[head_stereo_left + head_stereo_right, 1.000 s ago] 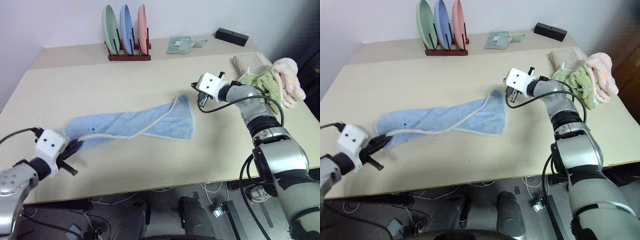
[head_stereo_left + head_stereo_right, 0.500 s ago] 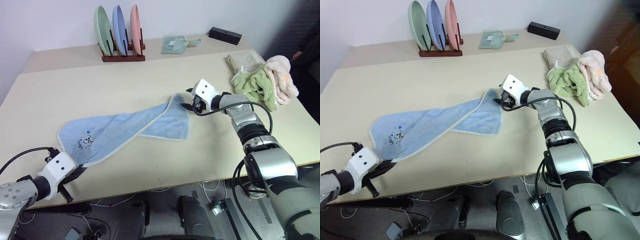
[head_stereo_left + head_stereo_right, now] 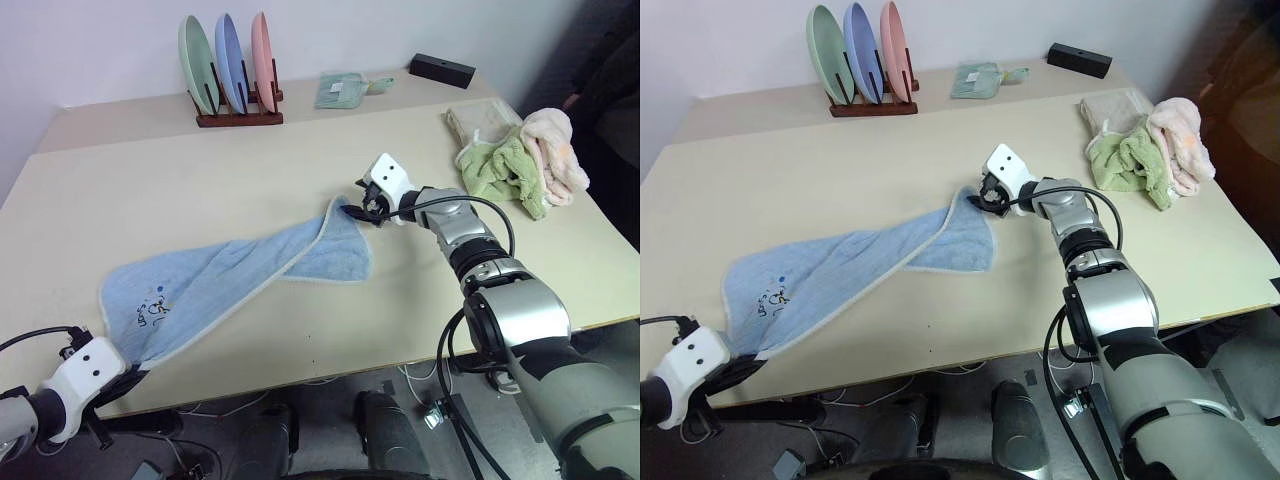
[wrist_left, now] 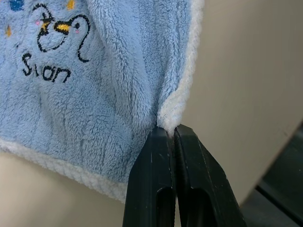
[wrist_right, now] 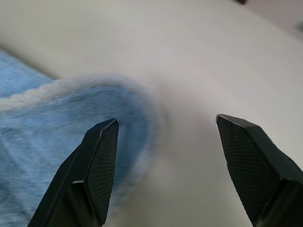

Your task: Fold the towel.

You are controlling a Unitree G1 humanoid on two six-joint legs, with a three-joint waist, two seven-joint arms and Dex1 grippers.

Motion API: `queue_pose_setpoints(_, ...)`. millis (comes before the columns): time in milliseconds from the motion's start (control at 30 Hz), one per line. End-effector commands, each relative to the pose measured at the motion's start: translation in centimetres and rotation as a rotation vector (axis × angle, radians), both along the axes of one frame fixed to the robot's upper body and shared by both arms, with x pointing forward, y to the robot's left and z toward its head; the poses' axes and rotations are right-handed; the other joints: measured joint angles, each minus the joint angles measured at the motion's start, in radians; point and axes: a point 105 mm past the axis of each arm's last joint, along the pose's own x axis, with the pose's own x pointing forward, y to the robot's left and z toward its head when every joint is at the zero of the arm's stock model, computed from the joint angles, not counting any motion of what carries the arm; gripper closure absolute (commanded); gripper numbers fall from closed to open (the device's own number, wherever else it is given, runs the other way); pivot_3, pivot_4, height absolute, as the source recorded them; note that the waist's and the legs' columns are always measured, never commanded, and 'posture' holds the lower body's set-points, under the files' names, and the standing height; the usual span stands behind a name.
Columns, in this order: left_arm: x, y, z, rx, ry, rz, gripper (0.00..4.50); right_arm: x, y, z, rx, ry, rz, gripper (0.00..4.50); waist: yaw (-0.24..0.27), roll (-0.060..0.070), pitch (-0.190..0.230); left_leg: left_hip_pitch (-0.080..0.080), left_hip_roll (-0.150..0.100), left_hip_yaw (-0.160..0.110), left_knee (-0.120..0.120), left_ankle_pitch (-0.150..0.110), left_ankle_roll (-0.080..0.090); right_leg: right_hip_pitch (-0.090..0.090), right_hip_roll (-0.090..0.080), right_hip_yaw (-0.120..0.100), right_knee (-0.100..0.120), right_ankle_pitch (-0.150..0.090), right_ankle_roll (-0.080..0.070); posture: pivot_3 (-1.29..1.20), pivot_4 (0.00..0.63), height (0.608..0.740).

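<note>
The blue towel [image 3: 230, 275] lies stretched out long on the table [image 3: 200, 180], running slantwise from the near left edge up toward the middle, with a twist in it where one side is flipped over. The left gripper [image 4: 171, 137] is shut tight on the towel, pinching the white hem at the near left corner, right by the little drawing and letters [image 4: 52, 40]. That corner sits at the table's front edge. The right gripper [image 3: 362, 207] is at the other end of the towel, and its two black fingers [image 5: 97, 165] stand wide apart with nothing between them yet. The far corner of the towel lies just under and in front of those open fingers, a bit toward the robot's left. So each gripper has its own end of the long towel, and the right one is the one near the far corner. I think the right gripper has to come down and close on that corner next, so the twist can be pulled flat before folding. There is one blue towel, two grippers, three plates [image 3: 227, 52] standing in one wooden rack, one heap of green and pink towels [image 3: 520, 155] at the right side, one small black box [image 3: 441, 70], and one small pale green dustpan [image 3: 340, 90] near the back.
</note>
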Motion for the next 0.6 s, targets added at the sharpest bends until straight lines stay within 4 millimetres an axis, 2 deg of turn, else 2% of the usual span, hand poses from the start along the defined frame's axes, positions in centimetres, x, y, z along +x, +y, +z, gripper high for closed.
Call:
queue_pose_setpoints(33, -1.3, 0.7, -1.3, 0.004, 0.066, 0.048, 4.50, 0.0, 1.5, 2.1, 0.011, -0.084, 0.060, 2.39, 0.000, 0.000, 0.000, 0.000, 0.000, 0.000, 0.000, 0.000, 0.000, 0.000, 0.000, 0.000, 0.000, 0.000, 0.000, 0.00, 0.150, 0.740)
queue_pose_setpoints(100, -1.0, 0.3, -1.1, -0.011, 0.047, 0.049, 4.50, -0.1, 1.8, 2.3, 0.021, -0.094, 0.076, 3.53, 0.001, 0.000, 0.000, 0.000, 0.000, 0.000, 0.000, 0.000, 0.000, 0.000, 0.000, 0.000, 0.000, 0.000, 0.000, 0.00, 0.150, 0.740)
queue_pose_setpoints(167, -0.6, -0.2, -0.9, -0.034, 0.026, 0.050, 4.50, -0.4, 2.0, 2.3, 0.022, -0.102, 0.106, 4.46, 0.002, 0.000, 0.000, 0.000, 0.000, 0.000, 0.000, 0.000, 0.000, 0.000, 0.000, 0.000, 0.000, 0.000, 0.000, 0.00, 0.150, 0.740)
queue_pose_setpoints(367, 0.4, -1.0, -0.7, -0.042, -0.005, 0.034, 4.50, -1.8, 1.2, 1.5, -0.058, -0.127, 0.221, 4.49, 0.009, 0.000, 0.000, 0.000, -0.001, -0.001, 0.001, 0.000, 0.000, 0.001, 0.000, 0.000, 0.000, 0.000, 0.000, 0.00, 0.150, 0.740)
queue_pose_setpoints(533, 1.6, -1.5, -0.2, -0.056, -0.050, 0.025, 4.50, -3.7, -1.5, 1.5, -0.104, -0.119, 0.297, 4.49, 0.034, 0.001, 0.000, 0.000, -0.001, -0.001, 0.002, 0.000, 0.000, 0.002, -0.001, -0.001, 0.000, 0.000, 0.000, 0.00, 0.150, 0.740)
queue_pose_setpoints(600, 2.5, -1.8, 0.3, -0.079, -0.084, 0.025, 4.50, -5.2, -3.0, 1.8, -0.123, -0.097, 0.326, 4.49, 0.038, 0.001, 0.000, 0.000, -0.001, -0.001, 0.003, 0.000, 0.000, 0.003, -0.001, -0.001, 0.000, 0.000, 0.000, 0.00, 0.150, 0.740)
